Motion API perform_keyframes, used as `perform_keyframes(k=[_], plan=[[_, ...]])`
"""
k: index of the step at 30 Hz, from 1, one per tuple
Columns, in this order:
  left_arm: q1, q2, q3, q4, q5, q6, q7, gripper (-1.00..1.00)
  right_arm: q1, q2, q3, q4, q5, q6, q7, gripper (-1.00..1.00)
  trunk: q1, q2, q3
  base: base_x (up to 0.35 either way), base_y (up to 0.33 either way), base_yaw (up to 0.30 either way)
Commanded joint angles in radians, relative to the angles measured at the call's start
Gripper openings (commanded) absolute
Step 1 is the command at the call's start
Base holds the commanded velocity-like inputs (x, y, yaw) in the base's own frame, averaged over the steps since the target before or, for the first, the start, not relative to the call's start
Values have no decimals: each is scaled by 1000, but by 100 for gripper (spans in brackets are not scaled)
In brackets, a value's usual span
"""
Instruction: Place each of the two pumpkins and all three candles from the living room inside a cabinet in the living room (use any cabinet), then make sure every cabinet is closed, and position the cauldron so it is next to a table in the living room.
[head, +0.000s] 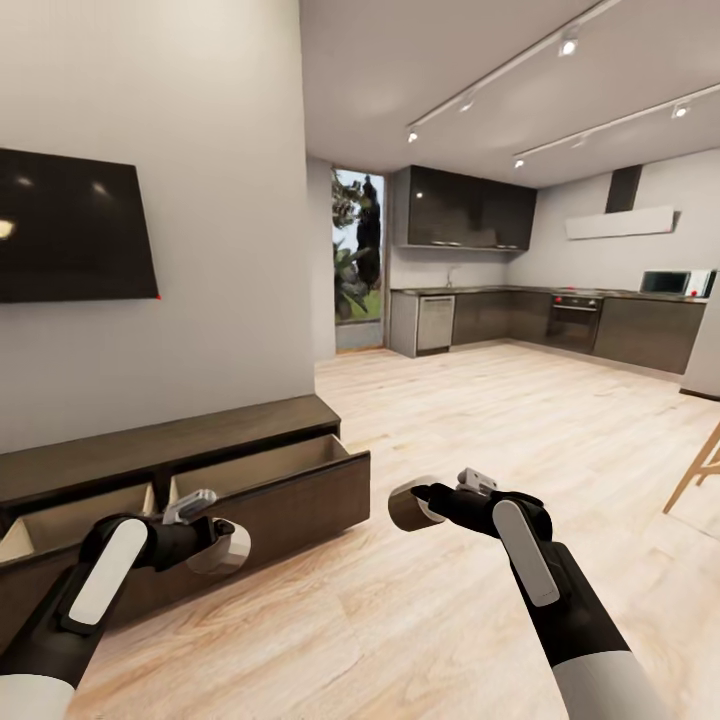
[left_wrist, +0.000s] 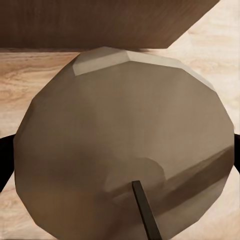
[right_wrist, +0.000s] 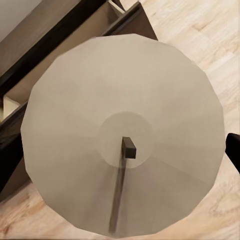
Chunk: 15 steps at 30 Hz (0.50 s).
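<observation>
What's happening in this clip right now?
The robot stands on the wood floor beside the low dark cabinet, whose two drawers are pulled open, showing pale interiors. Each end effector is shut on a candle: the left end effector holds one candle just in front of the drawer fronts, and the right end effector holds another candle over bare floor.

Left pincer's fingers (left_wrist: 4, 160) mostly hidden behind its candle (left_wrist: 125, 145) — cabinet (head: 200, 470) cut off at frame's left edge
</observation>
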Motion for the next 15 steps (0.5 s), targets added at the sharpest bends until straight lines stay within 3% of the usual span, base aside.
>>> perform_keyframes(k=[1, 10, 15], plan=[[-1, 0, 0, -1, 9, 3, 9, -100, -1, 0, 0, -1, -12, 1, -12, -100, 0, -1, -3, 0, 0, 138], [-1, 0, -1, -10, 9, 3, 9, -100, -1, 0, 0, -1, -12, 1, -12, -100, 0, -1, -16, 0, -5, 138], [-1, 0, -1, -12, 9, 3, 9, -100, -1, 0, 0, -3, -12, 2, -12, -100, 0, -1, -23, 0, -187, 138]])
